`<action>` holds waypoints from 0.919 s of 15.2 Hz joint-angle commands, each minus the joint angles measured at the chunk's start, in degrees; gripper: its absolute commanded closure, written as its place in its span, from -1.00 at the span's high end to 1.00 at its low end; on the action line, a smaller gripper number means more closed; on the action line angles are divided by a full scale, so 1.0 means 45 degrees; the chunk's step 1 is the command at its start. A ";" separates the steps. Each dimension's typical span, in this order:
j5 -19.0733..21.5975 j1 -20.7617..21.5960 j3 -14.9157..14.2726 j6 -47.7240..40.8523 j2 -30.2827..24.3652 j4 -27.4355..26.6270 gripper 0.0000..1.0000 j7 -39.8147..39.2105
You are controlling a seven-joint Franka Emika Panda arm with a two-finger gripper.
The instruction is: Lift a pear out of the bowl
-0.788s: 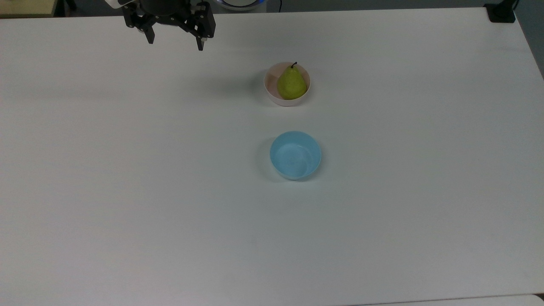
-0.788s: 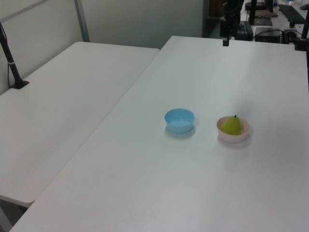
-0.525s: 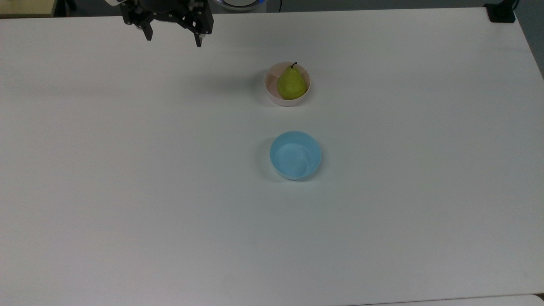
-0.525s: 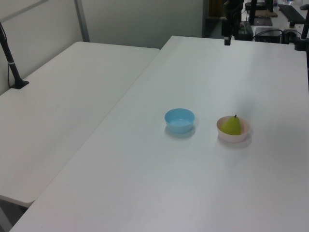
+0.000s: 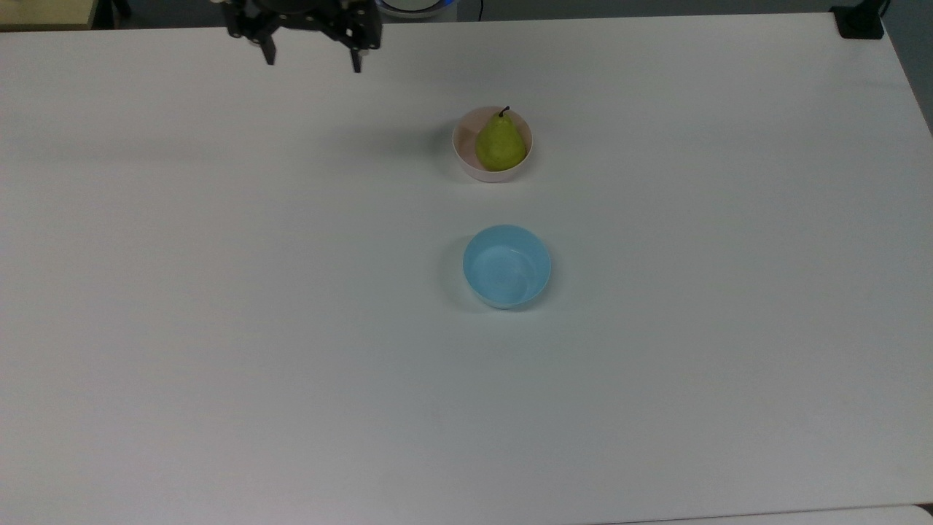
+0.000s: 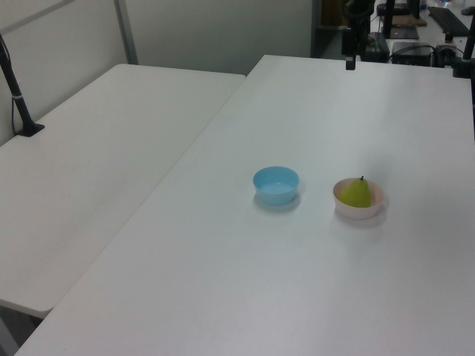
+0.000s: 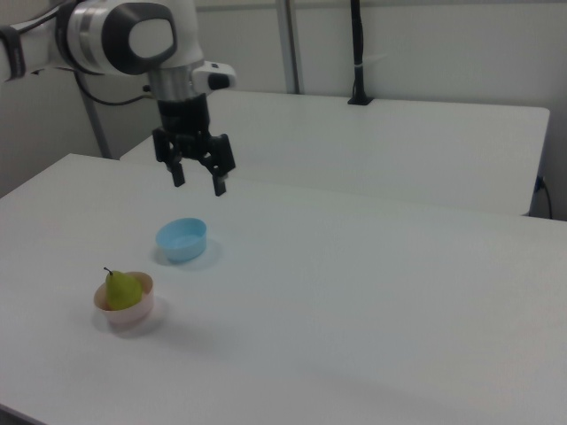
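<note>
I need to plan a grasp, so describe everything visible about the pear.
The pear is small and yellow-green with faintly speckled skin, a broad base narrowing to a neck, and a short dark stem on top. It looks whole and unmarked. It stands roughly upright inside the pale pink bowl, rising above the rim, resting against the bowl's inside. Nothing else touches it; the gripper hangs far off, toward the top view's upper left.
</note>
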 commanded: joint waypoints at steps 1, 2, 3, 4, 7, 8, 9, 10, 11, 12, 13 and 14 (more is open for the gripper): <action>0.0142 0.1967 -0.0854 -0.0420 -0.0135 -0.0074 1.00 -0.0861; 0.0259 0.2589 -0.0892 -0.0595 -0.0155 -0.0093 1.00 -0.0920; 0.0260 0.2982 -0.0932 -0.0674 -0.0116 -0.0113 1.00 -0.0921; 0.0260 0.3295 -0.0932 -0.0694 -0.0077 -0.0152 1.00 -0.0940; 0.0241 0.3727 -0.0659 -0.0577 0.0137 -0.0794 1.00 -0.1328; 0.0183 0.3882 -0.0446 -0.0538 0.0312 -0.1106 1.00 -0.1563; 0.0105 0.3903 -0.0096 -0.0480 0.0507 -0.1361 1.00 -0.1604; 0.0065 0.3904 0.0159 -0.0441 0.0703 -0.1614 1.00 -0.1604; 0.0007 0.3904 0.0336 -0.0286 0.0859 -0.1888 1.00 -0.1604; -0.0091 0.3904 0.0473 -0.0013 0.0938 -0.2239 1.00 -0.1604; -0.0208 0.3904 0.0726 0.0318 0.1036 -0.2629 1.00 -0.1546; -0.0325 0.3884 0.0941 0.0650 0.1153 -0.2923 1.00 -0.1488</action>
